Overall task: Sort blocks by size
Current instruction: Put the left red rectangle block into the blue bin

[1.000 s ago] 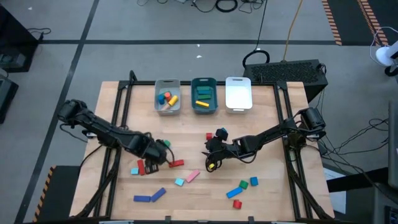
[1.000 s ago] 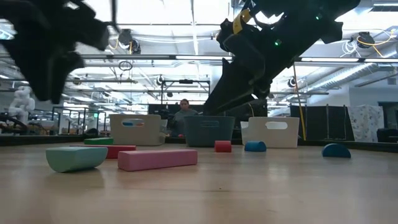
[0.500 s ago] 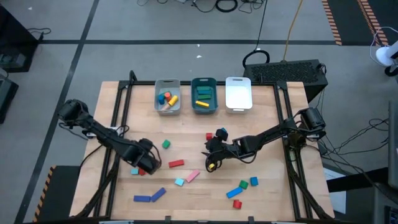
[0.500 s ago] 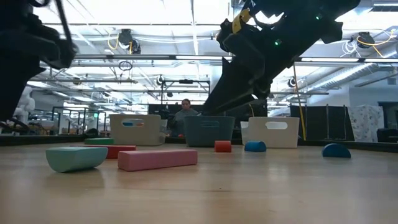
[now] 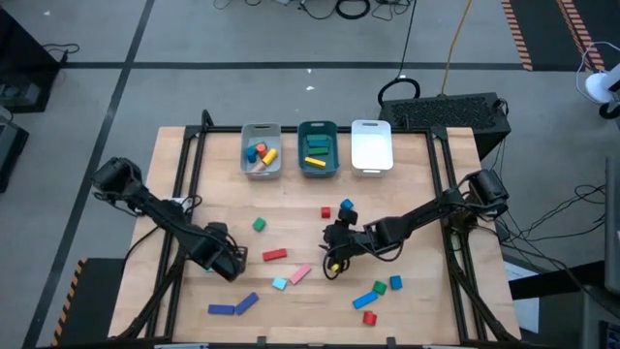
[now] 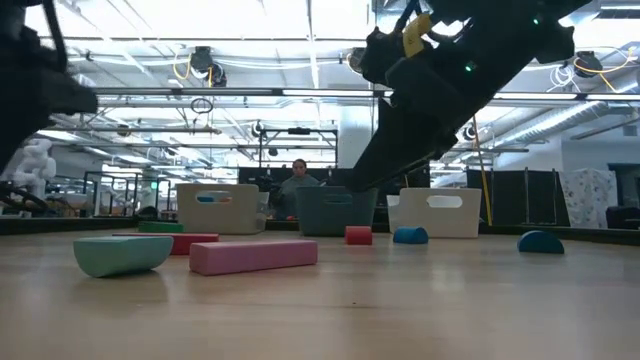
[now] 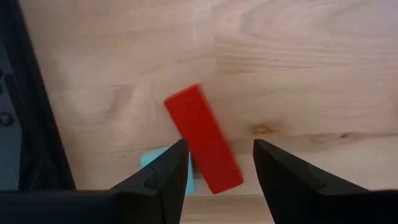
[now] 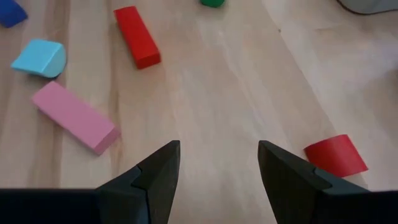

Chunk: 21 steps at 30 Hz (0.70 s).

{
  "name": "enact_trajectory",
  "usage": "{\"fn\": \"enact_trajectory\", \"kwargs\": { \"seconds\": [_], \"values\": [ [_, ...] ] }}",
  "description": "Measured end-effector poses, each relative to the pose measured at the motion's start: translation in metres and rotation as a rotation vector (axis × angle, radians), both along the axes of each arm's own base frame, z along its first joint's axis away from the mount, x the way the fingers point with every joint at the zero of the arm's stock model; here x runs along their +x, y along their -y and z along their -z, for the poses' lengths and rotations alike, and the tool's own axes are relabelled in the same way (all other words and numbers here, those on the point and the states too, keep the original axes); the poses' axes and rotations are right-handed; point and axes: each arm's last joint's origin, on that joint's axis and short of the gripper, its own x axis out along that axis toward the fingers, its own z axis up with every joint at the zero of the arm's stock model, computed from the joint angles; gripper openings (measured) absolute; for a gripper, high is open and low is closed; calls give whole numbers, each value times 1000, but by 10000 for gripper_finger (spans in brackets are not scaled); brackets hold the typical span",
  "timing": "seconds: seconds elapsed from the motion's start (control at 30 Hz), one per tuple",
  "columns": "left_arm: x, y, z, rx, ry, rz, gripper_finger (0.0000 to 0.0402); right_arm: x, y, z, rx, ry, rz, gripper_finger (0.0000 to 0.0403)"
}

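Observation:
My left gripper (image 5: 229, 263) hangs open at the near left of the table. In the left wrist view (image 7: 219, 149) its fingers stand on either side of a red bar (image 7: 202, 138) lying flat on the wood, with a cyan block (image 7: 163, 159) beside it. My right gripper (image 5: 334, 244) is open and empty at the table's middle (image 8: 217, 149). Ahead of it lie a pink bar (image 8: 74, 117), a red bar (image 8: 137, 36), a cyan block (image 8: 38, 56) and a red piece (image 8: 336, 155). A green cube (image 5: 259, 225) lies alone on the table.
Grey (image 5: 261, 163), teal (image 5: 317, 167) and white (image 5: 371, 145) trays stand at the far edge; the grey and teal ones hold blocks. Two blue bars (image 5: 232, 306) lie near the front left. Blue, green and red blocks (image 5: 378, 294) lie at the front right. A person sits beyond the table (image 6: 297, 180).
My left gripper has moved away from the green cube toward the table's near left, and now stands over the red bar there. My right gripper has shifted a little toward the near edge. No block has moved.

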Motion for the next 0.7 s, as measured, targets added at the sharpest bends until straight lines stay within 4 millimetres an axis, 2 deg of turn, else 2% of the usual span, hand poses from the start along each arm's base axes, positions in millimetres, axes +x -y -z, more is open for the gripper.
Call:
{"fn": "enact_trajectory", "kwargs": {
  "seconds": [0.17, 0.33, 0.5, 0.7],
  "values": [
    [-2, 5, 5, 20, -32, -25, 187, -1, -5, 0, -4, -1, -20, 201],
    [-2, 5, 10, 36, -42, -60, 218, -1, -5, 0, -18, -4, -31, 201],
    [-8, 1, 28, 9, -36, -89, 255, -1, -5, 0, -20, -4, -34, 201],
    [-12, -2, 40, 3, -13, -101, 258, -1, -5, 0, -20, -2, -34, 201]
  ]
}}
